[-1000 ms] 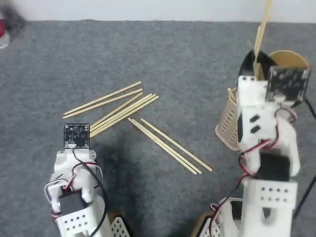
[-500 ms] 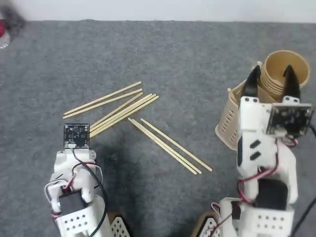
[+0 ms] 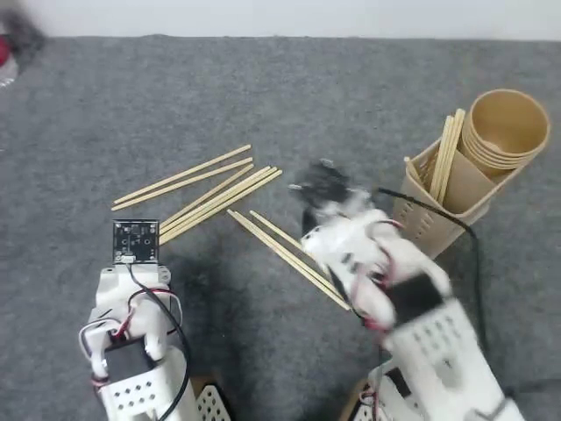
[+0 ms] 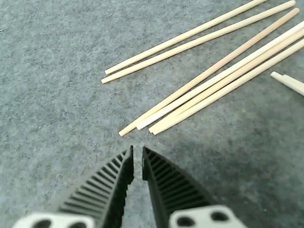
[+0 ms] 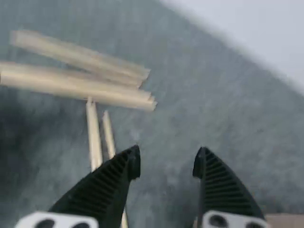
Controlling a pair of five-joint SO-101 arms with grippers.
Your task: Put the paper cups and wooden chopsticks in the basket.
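Note:
Several wooden chopsticks (image 3: 206,189) lie fanned on the grey mat left of centre, and three more lie slanting nearer the middle. At the right stands the tan basket (image 3: 429,230), tilted, holding stacked paper cups (image 3: 507,132) and a few chopsticks (image 3: 447,153). My right gripper (image 3: 320,189) hangs over the far end of the slanting three; in the right wrist view it (image 5: 168,159) is open and empty above those three (image 5: 95,137). My left gripper (image 4: 137,152) is shut and empty, just short of the fanned chopsticks' (image 4: 213,80) near ends.
A red object (image 3: 4,48) sits at the far left corner. A pale wall strip (image 3: 280,17) borders the mat's far edge. The right arm's black cable (image 3: 443,215) runs across the basket's front.
The right gripper held chopsticks above the basket, opened and let them drop in, then swung left to the middle of the mat. The left arm has not moved.

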